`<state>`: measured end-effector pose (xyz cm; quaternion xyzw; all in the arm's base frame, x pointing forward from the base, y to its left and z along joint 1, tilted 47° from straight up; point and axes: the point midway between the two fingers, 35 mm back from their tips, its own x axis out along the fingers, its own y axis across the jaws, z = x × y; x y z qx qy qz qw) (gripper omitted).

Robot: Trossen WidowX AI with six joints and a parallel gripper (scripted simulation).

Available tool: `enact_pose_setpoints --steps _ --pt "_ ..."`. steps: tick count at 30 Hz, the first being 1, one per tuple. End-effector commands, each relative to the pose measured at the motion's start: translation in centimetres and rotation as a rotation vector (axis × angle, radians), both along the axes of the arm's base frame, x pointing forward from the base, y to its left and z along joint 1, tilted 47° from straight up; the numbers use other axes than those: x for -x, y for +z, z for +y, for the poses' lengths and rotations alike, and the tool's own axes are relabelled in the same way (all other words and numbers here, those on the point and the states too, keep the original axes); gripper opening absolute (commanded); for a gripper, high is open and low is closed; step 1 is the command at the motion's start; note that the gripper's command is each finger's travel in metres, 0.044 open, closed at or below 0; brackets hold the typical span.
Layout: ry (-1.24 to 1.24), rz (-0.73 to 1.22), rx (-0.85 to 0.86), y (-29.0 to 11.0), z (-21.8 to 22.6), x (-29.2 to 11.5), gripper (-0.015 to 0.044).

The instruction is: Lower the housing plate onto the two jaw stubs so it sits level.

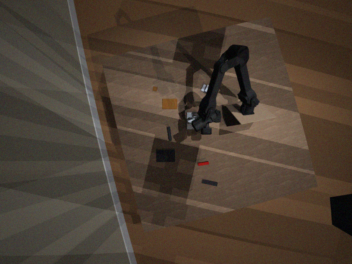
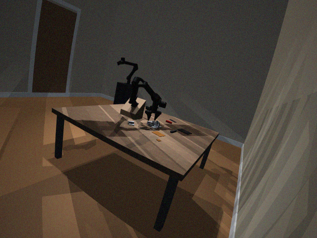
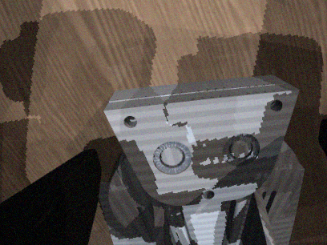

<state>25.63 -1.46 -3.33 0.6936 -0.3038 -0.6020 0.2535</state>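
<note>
The grey housing plate (image 3: 216, 114) fills the middle of the wrist view. It looks level on the metal jaw assembly (image 1: 189, 125) (image 2: 154, 125), with a thin seam along its far edge. Two ringed bores show round stub ends inside them, the left one bright. Three small holes are also visible. Parts of the two jaws, left (image 3: 120, 200) and right (image 3: 290, 176), show from under the plate. Their seating on the pins is hidden. My gripper (image 2: 152, 119) (image 3: 213, 145) is open and empty above the plate, one finger on each side, apart from it.
A silver part (image 1: 204, 88) (image 2: 131, 123), an orange plate (image 1: 169, 103) (image 2: 158, 133), a small orange block (image 1: 155, 89) (image 2: 158, 140), a black bar (image 1: 169, 133) (image 2: 173, 131), a dark plate (image 1: 165, 155) (image 2: 184, 131) and a red bar (image 1: 203, 163) (image 2: 168, 121) lie around the assembly.
</note>
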Motion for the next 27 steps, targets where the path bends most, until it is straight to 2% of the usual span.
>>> enact_pose_setpoints --steps 1,8,15,27 --pt "0.0 -0.017 -0.01 2.5 2.7 0.1 0.044" --pt "0.011 -0.021 -0.012 2.9 3.3 0.5 0.044" --pt "-0.001 -0.014 -0.011 6.3 6.1 5.7 0.044" --pt "-0.001 -0.014 -0.01 6.4 6.2 5.9 0.044"
